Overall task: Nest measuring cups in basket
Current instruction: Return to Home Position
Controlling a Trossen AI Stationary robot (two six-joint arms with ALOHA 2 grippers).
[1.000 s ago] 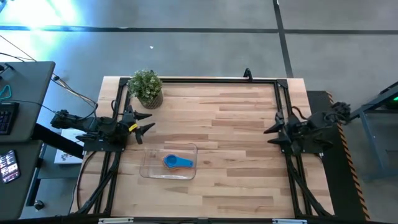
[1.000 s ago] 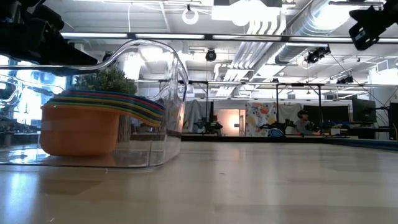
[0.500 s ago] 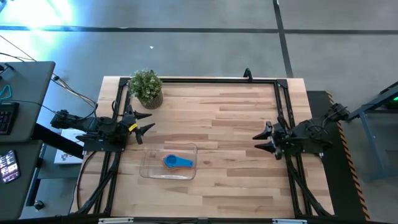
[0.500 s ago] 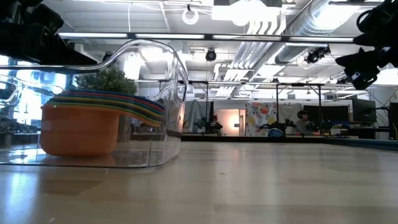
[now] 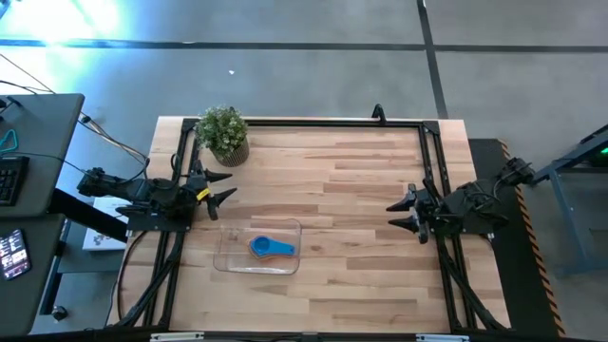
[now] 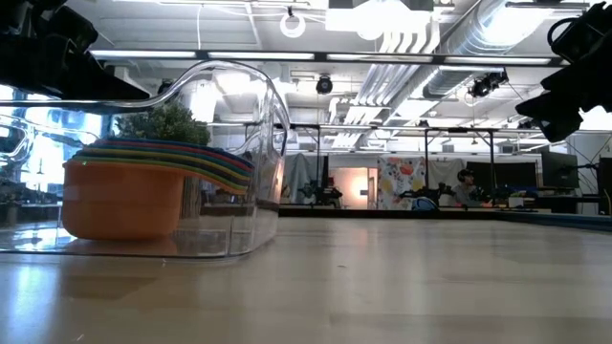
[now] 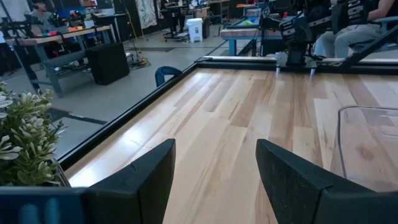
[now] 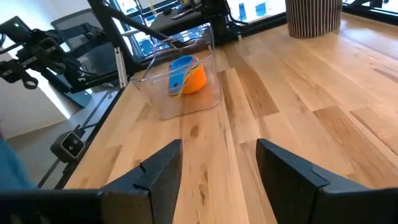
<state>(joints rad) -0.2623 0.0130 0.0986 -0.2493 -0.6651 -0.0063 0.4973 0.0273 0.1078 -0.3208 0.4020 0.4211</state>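
resting nested in the clear basket (image 5: 231, 258), the measuring cups (image 5: 270, 248) show blue on top; left fingers (image 5: 220, 177) and right fingers (image 5: 401, 205) hover spread and empty at opposite worktop (image 5: 351, 180) edges.

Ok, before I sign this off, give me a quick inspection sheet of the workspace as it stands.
Surface: wooden table, light planks, black rail around it.
Job's things: measuring cups nested in one stack, blue on top, orange outermost, inside the clear basket on the table's left half.
Clutter: potted plant at the back left corner, outside the basket.
Grippers: left gripper open at the left edge; right gripper open at the right edge; neither holds anything.
Cables: cable on the floor left of the table.
Surroundings: desk with keyboard to the left; a person seated far off.
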